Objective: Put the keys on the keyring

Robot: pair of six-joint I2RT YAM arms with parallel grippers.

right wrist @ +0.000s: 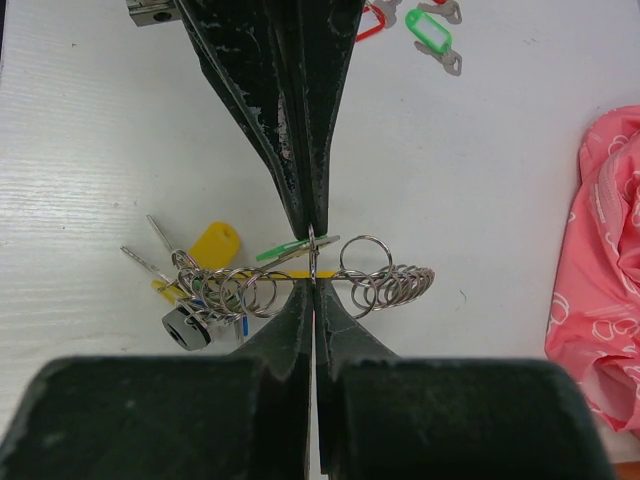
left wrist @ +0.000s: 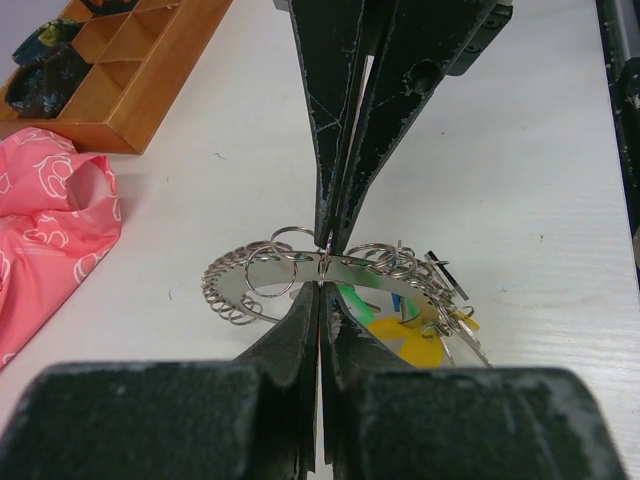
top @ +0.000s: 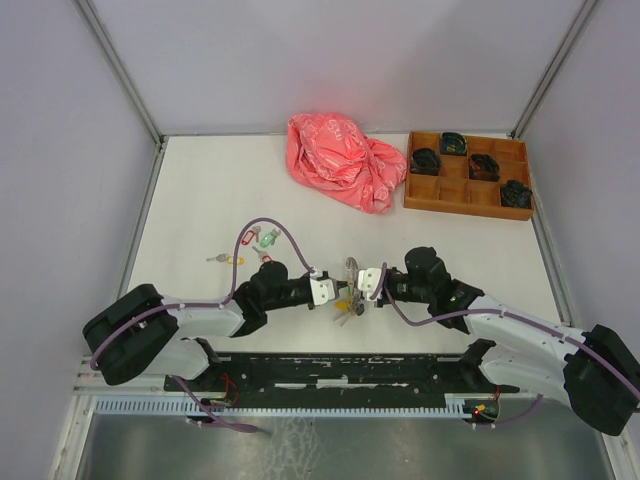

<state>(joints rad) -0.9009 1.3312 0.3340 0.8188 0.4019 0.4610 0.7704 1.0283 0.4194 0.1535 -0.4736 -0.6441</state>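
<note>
Gripping the keyring (right wrist: 398, 284) from opposite sides, left gripper (left wrist: 323, 262) and right gripper (right wrist: 313, 258) both closed tight on it over the middle of the table (top: 200, 195), apparently to steady it with threaded keys (right wrist: 215, 246) dangling, leaving the green-tagged key (right wrist: 430, 33) and other loose keys (top: 230, 260) well apart leftward.

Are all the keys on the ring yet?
Not yet. A few keys already hang on the keyring. The left gripper and right gripper both pinch the ring. Loose keys with green and red tags wait on the table.
</note>
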